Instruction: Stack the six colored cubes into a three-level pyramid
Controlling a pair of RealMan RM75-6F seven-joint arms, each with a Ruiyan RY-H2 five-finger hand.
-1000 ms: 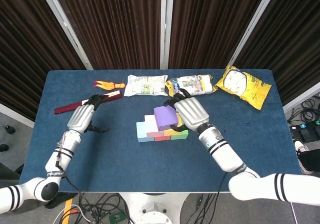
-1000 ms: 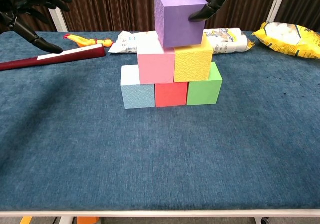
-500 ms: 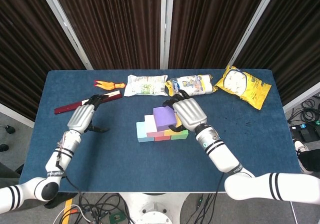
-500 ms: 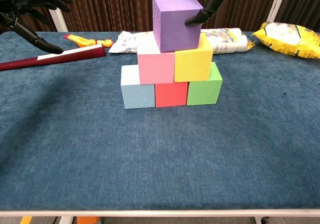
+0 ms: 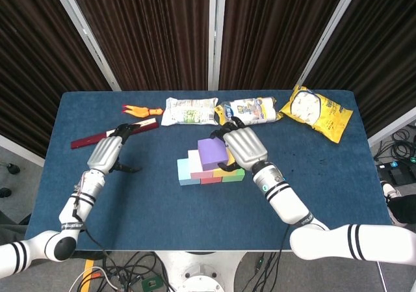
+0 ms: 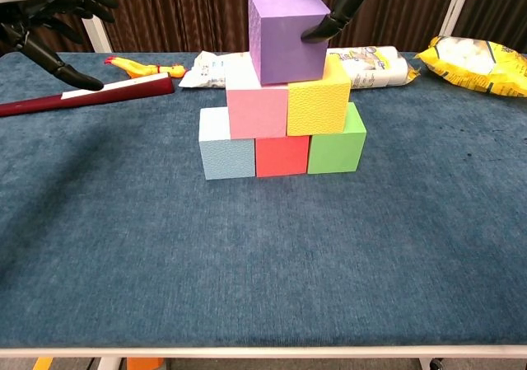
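right hand (image 5: 244, 146) grips the purple cube (image 6: 286, 35) atop pink (image 6: 257, 112) and yellow cubes (image 6: 318, 106); left hand (image 5: 107, 153) open.

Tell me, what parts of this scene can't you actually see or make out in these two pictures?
- Right hand: the chest view's top edge cuts it off; only fingertips on the purple cube show.
- Yellow cube: partly hidden under that hand in the head view.
- Left hand: partly cut off at the chest view's edge.
- Print on the snack bags: too small to read.
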